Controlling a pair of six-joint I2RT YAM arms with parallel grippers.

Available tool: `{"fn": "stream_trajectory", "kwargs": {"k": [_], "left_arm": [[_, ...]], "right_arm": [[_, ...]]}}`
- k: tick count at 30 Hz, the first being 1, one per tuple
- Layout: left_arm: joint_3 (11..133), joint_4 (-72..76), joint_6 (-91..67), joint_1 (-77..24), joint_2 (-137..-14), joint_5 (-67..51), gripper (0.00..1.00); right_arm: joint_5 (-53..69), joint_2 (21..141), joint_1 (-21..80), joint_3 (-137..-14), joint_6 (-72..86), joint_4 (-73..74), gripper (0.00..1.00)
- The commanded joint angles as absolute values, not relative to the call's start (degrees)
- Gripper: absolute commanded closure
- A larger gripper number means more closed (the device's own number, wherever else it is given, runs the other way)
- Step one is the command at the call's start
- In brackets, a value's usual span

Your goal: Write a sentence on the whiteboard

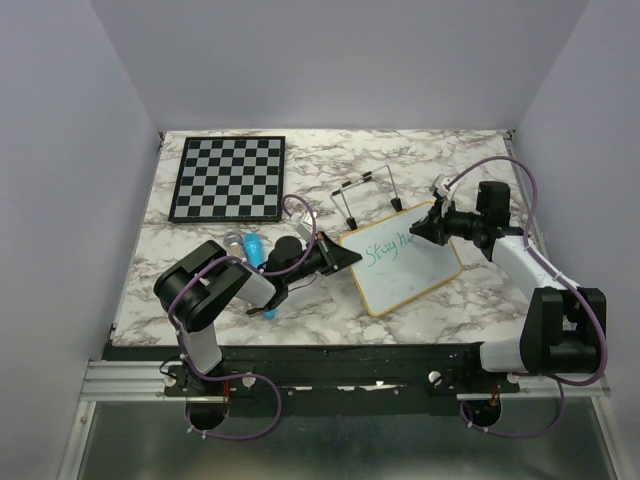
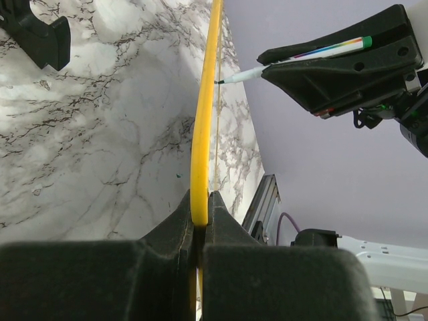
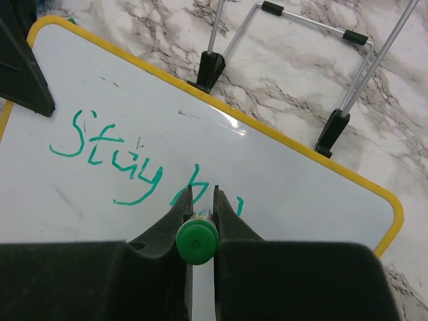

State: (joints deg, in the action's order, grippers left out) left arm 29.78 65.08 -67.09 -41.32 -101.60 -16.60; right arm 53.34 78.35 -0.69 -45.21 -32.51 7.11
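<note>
The whiteboard [image 1: 405, 272] has a yellow frame and lies tilted on the marble table. My left gripper [image 1: 350, 257] is shut on its left edge; the left wrist view shows the yellow rim [image 2: 204, 120] pinched between the fingers [image 2: 200, 210]. My right gripper [image 1: 418, 228] is shut on a green-capped marker [image 3: 197, 241], with the tip on the board [image 2: 224, 81]. The sentence [image 3: 114, 157] reads "Stay h" in green, with a further short stroke beside the marker. The marker tip itself is hidden in the right wrist view.
A black-and-white chessboard [image 1: 228, 178] lies at the back left. A wire stand [image 1: 368, 190] with black feet sits just behind the whiteboard [image 3: 294, 40]. A blue object [image 1: 254, 250] and a grey one [image 1: 233, 242] lie by the left arm.
</note>
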Motion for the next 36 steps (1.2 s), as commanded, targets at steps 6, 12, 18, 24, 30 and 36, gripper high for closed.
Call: {"fn": "stream_trajectory", "kwargs": {"k": [6, 12, 18, 24, 30, 36], "left_arm": [[30.5, 68.55, -65.3, -41.48, -102.22, -18.54, 1.0], [30.15, 68.82, -65.39, -41.48, -102.13, -18.46, 1.0], [30.15, 69.17, -65.57, -41.48, -102.13, -18.46, 1.0], [30.15, 69.26, -65.48, -41.48, -102.3, -18.46, 1.0], [30.15, 69.26, -65.48, -41.4, -102.3, -18.54, 1.0], [29.97, 69.52, -65.48, -41.48, -102.3, -18.54, 1.0]], "right_arm": [[48.96, 76.64, -0.35, -45.62, -26.63, 0.53, 0.99], [43.86, 76.99, -1.05, -45.26, -25.58, -1.93, 0.99], [43.86, 78.66, -1.14, -45.61, -25.93, -1.67, 0.99], [44.73, 79.72, -1.23, -46.14, -27.59, -0.18, 1.0], [45.26, 78.93, -1.23, -45.79, -30.06, 4.04, 0.99], [45.44, 77.17, -1.23, -44.21, -32.17, 6.5, 0.99]]}}
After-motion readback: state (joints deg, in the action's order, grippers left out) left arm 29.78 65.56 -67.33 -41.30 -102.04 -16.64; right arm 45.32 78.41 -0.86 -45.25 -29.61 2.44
